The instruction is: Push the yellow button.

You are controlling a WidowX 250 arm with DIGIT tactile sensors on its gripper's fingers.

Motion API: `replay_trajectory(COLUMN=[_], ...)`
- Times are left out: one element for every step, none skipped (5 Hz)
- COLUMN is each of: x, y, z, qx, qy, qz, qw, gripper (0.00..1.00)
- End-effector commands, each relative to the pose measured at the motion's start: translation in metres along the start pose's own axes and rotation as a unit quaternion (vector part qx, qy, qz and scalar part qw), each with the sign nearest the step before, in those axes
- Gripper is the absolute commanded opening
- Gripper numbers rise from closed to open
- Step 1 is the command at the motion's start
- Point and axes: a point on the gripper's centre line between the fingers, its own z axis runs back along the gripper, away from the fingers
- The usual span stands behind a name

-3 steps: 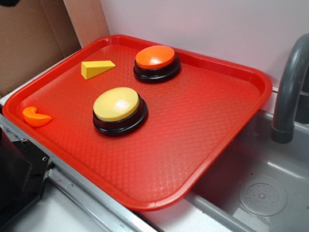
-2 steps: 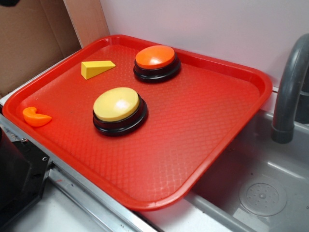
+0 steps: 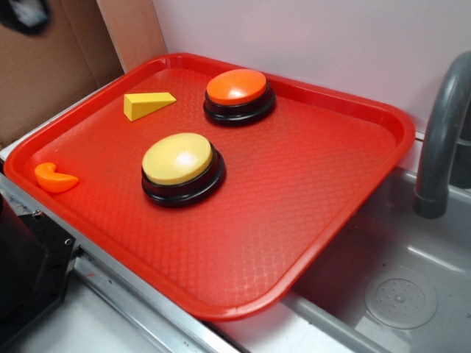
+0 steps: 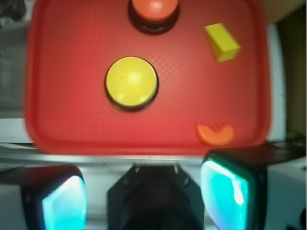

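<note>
The yellow button, a pale yellow dome on a black round base, sits left of the middle of the red tray. In the wrist view the yellow button lies well ahead of my gripper, on the tray. The gripper is open: its two teal pads stand wide apart with nothing between them, back over the metal ledge short of the tray's near rim. In the exterior view only a dark blurred part of the arm shows, at the top left corner.
An orange-domed button stands behind the yellow one. A yellow wedge block and an orange crescent lie on the tray's left side. A grey faucet and sink are right of the tray; cardboard is at left.
The dark blurred part of the arm at the top left has come further down into the exterior view. Nothing on the tray has moved.
</note>
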Motion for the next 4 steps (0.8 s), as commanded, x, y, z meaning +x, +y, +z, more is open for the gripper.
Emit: replay_trajectory(x=[0.064,0.066,0.072,0.071], y=[-0.021,-0.025,-0.018,-0.015], z=[-0.064,-0.087,-0.109,-0.116], qx=[0.031,0.044,0.041,0.041], qy=[-0.010,-0.032,-0.034,-0.038], qz=[-0.107,-0.129,-0.133,-0.126], qw=[0.994,0.990,0.990,0.990], gripper=[1.00,1.00,1.00,1.00])
